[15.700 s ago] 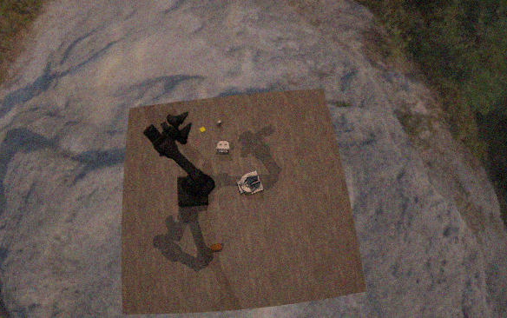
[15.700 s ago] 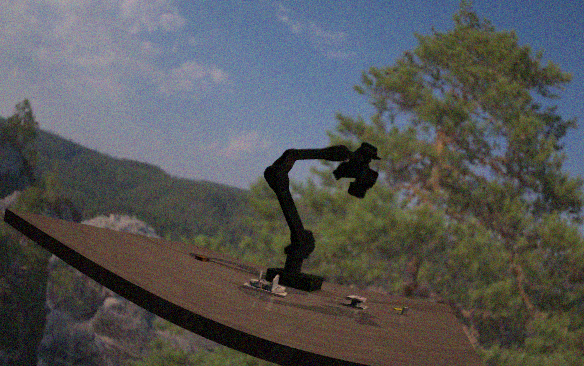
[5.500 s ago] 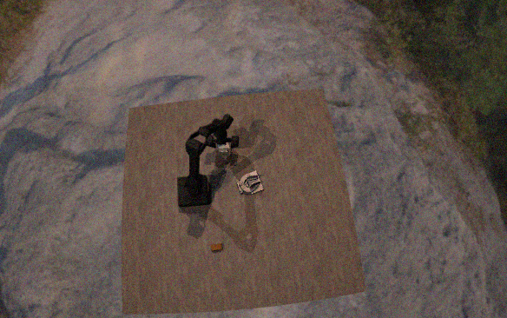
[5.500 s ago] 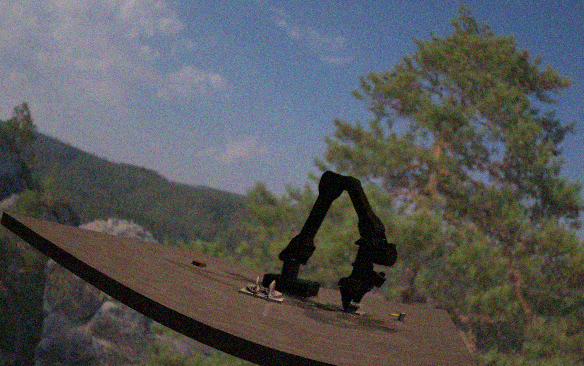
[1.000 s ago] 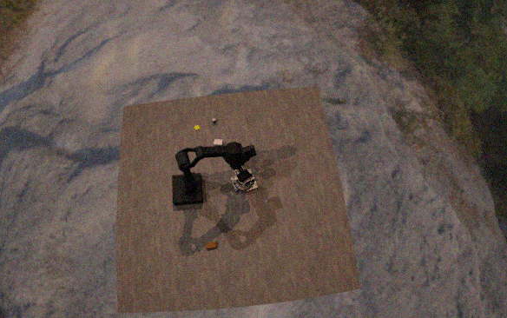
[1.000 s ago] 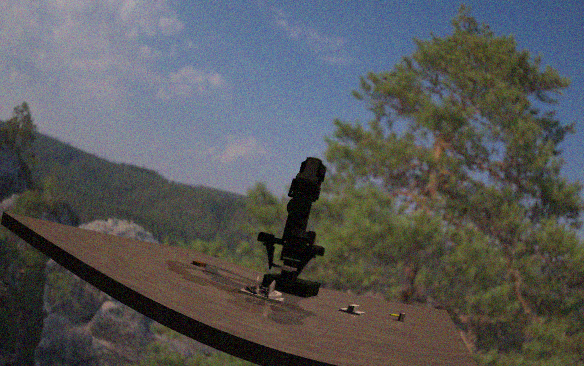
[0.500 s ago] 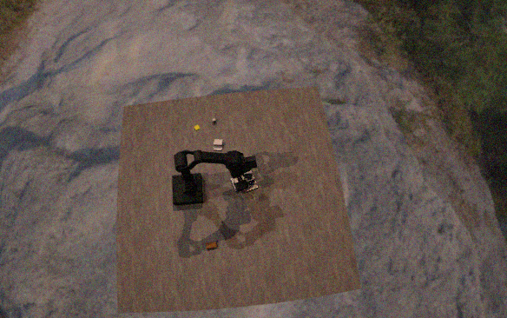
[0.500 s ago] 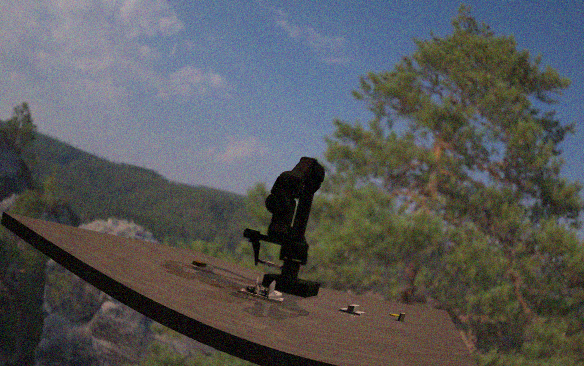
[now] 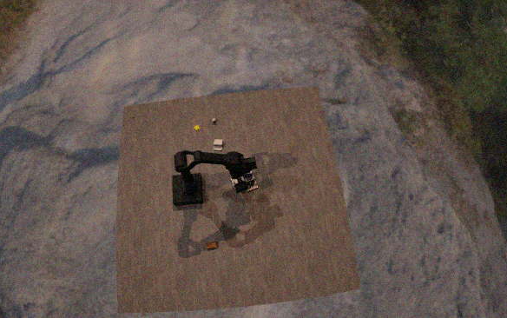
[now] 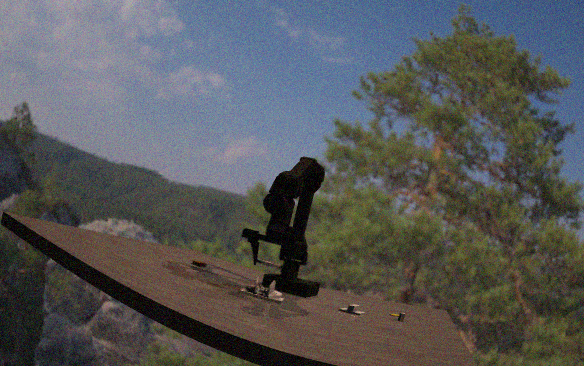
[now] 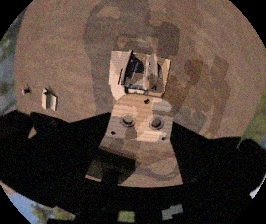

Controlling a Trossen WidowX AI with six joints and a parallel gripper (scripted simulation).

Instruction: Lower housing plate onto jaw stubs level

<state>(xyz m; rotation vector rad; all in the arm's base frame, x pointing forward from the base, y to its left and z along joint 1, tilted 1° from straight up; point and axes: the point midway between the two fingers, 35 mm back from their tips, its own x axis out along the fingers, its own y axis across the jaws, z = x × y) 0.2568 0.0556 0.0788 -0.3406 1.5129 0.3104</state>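
Plainly, the one housing plate (image 10: 270, 263) (image 11: 141, 137) is between the two fingers of the gripper (image 9: 241, 165) (image 10: 271, 262) (image 11: 140, 119), which is closed on it and holds it above the table (image 9: 145, 152) (image 10: 117, 260) (image 11: 59, 50). Two round fittings and three small dark holes show in the plate. It is off the fixture, so the lowering is not finished.

One pale fixture (image 9: 234, 183) (image 10: 277, 295) (image 11: 116, 75) lies lower than the gripper, near it, and shows just past the plate's end in the wrist view. Dark parts sit within it; I can't make out the two stubs or count the jaws.

Off to one side of the gripper are three loose pieces: one white stepped piece (image 9: 218, 142) (image 10: 351, 309) (image 11: 49, 99), then, farther from it, one small dark piece with a pale top (image 9: 213, 122) (image 10: 401, 317) (image 11: 26, 90) and one yellow piece (image 9: 196, 128) (image 10: 394, 315). On the gripper's opposite side, well apart, lies one orange block (image 9: 211, 246) (image 10: 198, 263). One black arm base (image 9: 176, 202) (image 10: 314, 289) stands beyond the gripper's near side.
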